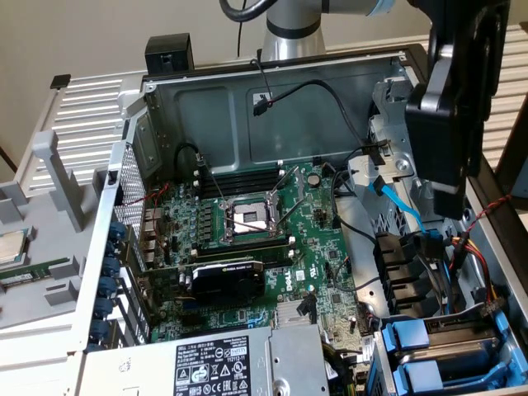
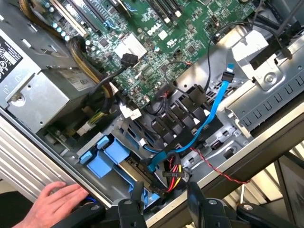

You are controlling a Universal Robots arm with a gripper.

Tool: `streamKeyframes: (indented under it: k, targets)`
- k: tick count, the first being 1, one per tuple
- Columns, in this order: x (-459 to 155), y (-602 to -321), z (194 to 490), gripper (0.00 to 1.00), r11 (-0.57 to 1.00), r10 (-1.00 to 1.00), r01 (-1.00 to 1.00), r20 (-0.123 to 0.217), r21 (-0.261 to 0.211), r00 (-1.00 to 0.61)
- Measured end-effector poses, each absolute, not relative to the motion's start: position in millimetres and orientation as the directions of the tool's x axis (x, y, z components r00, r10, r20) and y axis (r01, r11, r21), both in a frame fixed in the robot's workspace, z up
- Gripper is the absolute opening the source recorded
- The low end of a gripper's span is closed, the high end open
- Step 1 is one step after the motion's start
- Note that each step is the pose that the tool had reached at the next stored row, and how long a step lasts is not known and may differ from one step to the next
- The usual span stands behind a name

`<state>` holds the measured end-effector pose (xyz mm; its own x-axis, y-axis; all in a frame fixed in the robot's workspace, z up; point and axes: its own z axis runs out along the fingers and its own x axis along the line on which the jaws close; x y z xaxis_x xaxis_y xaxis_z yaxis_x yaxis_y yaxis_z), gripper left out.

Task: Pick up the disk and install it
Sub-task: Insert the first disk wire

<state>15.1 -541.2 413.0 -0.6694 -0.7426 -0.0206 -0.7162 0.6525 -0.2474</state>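
Observation:
The disk [image 1: 464, 345] lies in the drive bay at the case's corner, in the exterior view's lower right. It is dark metal held in blue plastic carrier frames [image 1: 412, 338]. The wrist view has the same blue carrier [image 2: 102, 159] and a strip of the drive [image 2: 134, 172] beside it. My gripper [image 1: 451, 198] hangs high over that side of the case, well above the bay. Its two black fingers [image 2: 137, 195] stand apart, so my gripper [image 2: 164, 199] is open with nothing between them. A person's hand [image 2: 52, 204] rests on the case edge close to the blue carrier.
The open case holds a green motherboard [image 1: 322, 247] with a processor socket [image 1: 247, 219] and a black graphics card [image 1: 227, 276]. A grey power-supply box [image 1: 223, 363] sits at the front. A blue data cable [image 2: 213, 109] and red-yellow wires [image 2: 173, 171] cross the bay area.

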Motion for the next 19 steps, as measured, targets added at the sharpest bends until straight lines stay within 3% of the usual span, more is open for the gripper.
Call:
streamKeyframes:
  k: [12, 19]
  targets:
    - [14.9, -542.4, 412.8, 0.49, 0.617, -0.762, -0.737, 0.026, -0.278, -0.647]
    - [11.5, -545.1, 412.5, 0.49, 0.608, -0.767, -0.742, 0.033, -0.283, -0.641]
